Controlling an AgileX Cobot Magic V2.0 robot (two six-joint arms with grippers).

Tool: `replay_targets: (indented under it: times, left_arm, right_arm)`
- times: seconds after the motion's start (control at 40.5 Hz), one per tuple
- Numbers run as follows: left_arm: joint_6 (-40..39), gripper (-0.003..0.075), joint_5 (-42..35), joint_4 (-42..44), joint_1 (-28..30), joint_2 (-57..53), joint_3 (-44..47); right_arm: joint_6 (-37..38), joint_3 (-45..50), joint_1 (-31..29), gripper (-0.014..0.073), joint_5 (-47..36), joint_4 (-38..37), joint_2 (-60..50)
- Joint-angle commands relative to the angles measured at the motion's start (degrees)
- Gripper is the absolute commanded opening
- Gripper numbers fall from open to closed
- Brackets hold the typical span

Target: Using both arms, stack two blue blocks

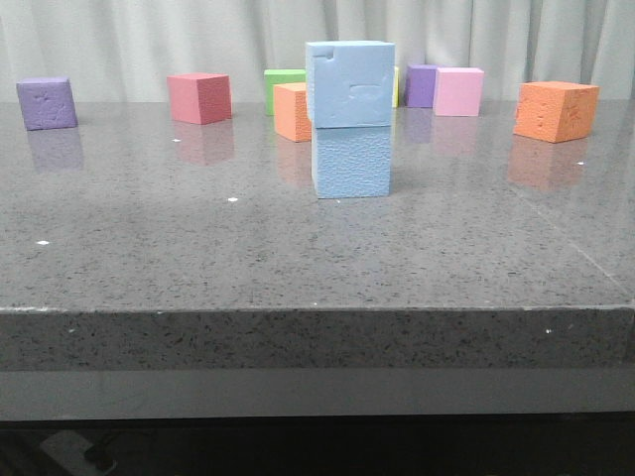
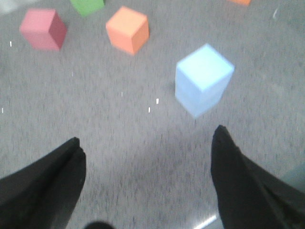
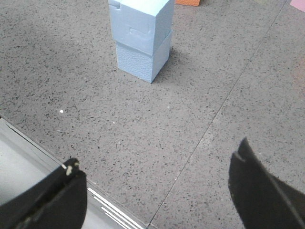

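Two pale blue blocks stand stacked at the middle of the table. The dented top block [image 1: 349, 83] rests squarely on the textured lower block [image 1: 352, 162]. The stack also shows in the left wrist view [image 2: 203, 78] and in the right wrist view [image 3: 141, 36]. My left gripper [image 2: 147, 143] is open and empty, well back from the stack. My right gripper [image 3: 157, 164] is open and empty above the table's front edge, also away from the stack. Neither arm shows in the front view.
Other cubes stand along the back: purple [image 1: 47, 103], pink-red [image 1: 199, 97], green [image 1: 283, 84], orange [image 1: 292, 111], a second purple [image 1: 421, 85], pink [image 1: 458, 91], orange at right [image 1: 556, 110]. The table's front edge [image 1: 317, 309] is near.
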Motion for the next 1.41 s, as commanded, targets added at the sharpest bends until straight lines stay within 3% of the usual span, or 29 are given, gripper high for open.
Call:
replay_targets:
  times: [0.0, 0.42, 0.666, 0.74, 0.864, 0.938, 1.036, 1.135, 1.382]
  left_arm:
    - [-1.27, 0.0533, -6.56, 0.54, -0.5, -7.75, 8.21]
    - [-12.19, 0.0533, -17.29, 5.75, -0.5, -33.77, 42.64]
    - [-12.51, 0.0532, -22.25, 5.85, -0.5, -43.63, 51.21]
    - [-12.51, 0.0489, -22.57, 5.85, -0.5, -44.41, 52.1]
    - [-12.51, 0.0313, -22.97, 5.85, -0.5, -44.41, 52.44]
    - [-12.51, 0.0188, -23.32, 5.85, -0.5, -44.41, 52.44]
    - [-12.51, 0.0079, -23.32, 5.85, -0.5, -44.41, 52.44]
    - [-12.51, 0.0, -23.32, 5.85, -0.5, -44.41, 52.44]
    - [-12.51, -0.002, -23.32, 5.85, -0.5, -44.41, 52.44]
  right_arm:
    - [-0.71, -1.5, -0.29, 0.0608, -3.86, 0.9, -0.59]
    - [-0.71, -1.5, -0.29, 0.0608, -4.02, 1.03, -0.59]
    - [-0.71, -1.5, -0.29, 0.0608, -4.07, 0.97, -0.39]
    - [-0.71, -1.5, -0.29, 0.0601, -3.87, 0.97, -0.25]
    - [-0.71, -1.5, -0.29, 0.0458, -3.74, 0.97, 0.21]
    - [-0.71, -1.5, -0.29, 0.0252, -3.63, 0.97, 0.36]
    - [-0.71, -1.5, -0.29, 0.0017, -3.63, 0.97, 0.41]
    - [-0.71, -1.5, -0.29, -0.0121, -3.63, 0.97, 0.41]
    - [-0.71, -1.5, -0.29, -0.0124, -3.63, 1.02, 0.41]
